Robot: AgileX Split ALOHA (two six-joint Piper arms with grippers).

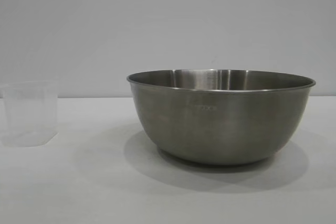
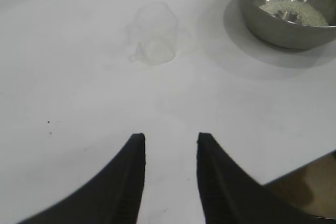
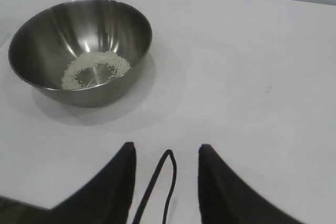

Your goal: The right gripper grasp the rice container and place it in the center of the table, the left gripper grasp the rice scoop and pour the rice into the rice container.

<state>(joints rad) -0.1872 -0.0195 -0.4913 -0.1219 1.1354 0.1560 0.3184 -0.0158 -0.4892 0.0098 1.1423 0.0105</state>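
One steel rice container (image 1: 220, 116) holding rice (image 3: 95, 68), one empty rice scoop (image 1: 30, 113) beside, two pincers, left pincer (image 2: 170, 139) and right pincer (image 3: 165, 149), apart, empty.

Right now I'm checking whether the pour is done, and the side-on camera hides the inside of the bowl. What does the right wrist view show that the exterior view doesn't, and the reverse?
Only the right wrist view: the rice lying in a ring on the bottom of the rice container, and the right gripper, jaws apart and holding nothing, short of the bowl. Only the exterior view: the rice scoop, upright, apart from the bowl, looking empty. Both share the bowl standing upright on the table.
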